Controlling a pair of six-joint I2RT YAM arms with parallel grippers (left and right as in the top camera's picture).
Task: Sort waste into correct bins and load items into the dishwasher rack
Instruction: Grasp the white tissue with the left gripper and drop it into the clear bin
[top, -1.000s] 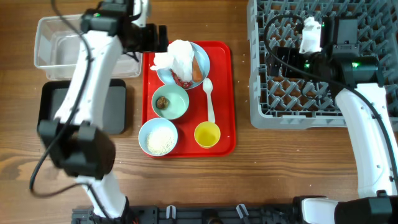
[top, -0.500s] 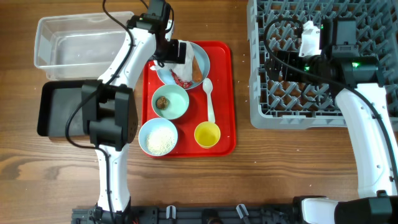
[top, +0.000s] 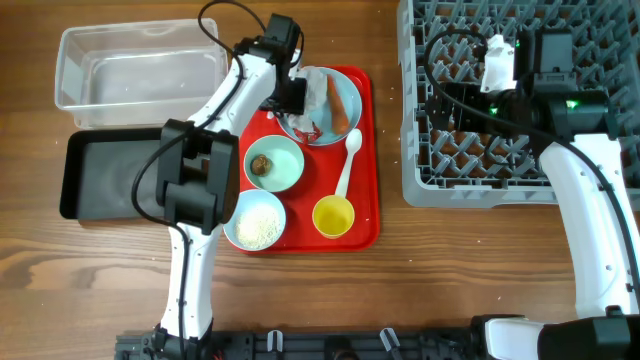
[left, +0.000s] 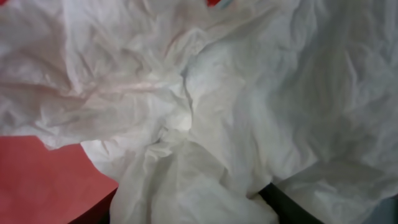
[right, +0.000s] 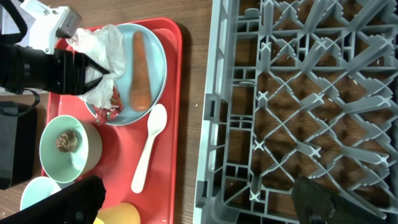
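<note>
Paper across nearly the whole left wrist view: crumpled white napkin bunched between the two dark fingers of the left gripper, clenched on it from either side. Wad resting on the left part of the large pale blue plate, with a small red scrap at its near edge and the orange carrot piece just beside it, lengthwise on the same dish. All of this at the far end of the red serving tray. Just beside the plate rim, white plastic spoon flat on the tray, tilted, bowl end toward the plate. Nearer along the tray, one mint bowl holding a small brown lump, a second bowl full of white rice-like grains, and the yellow cup upright beside it. Left of the serving tray, clear plastic tub and black tray next to each other on the table, left arm partly over the black one. Over the grey dishwasher rack, right gripper spread wide, nothing between its fingers, well apart from the dishes.
</note>
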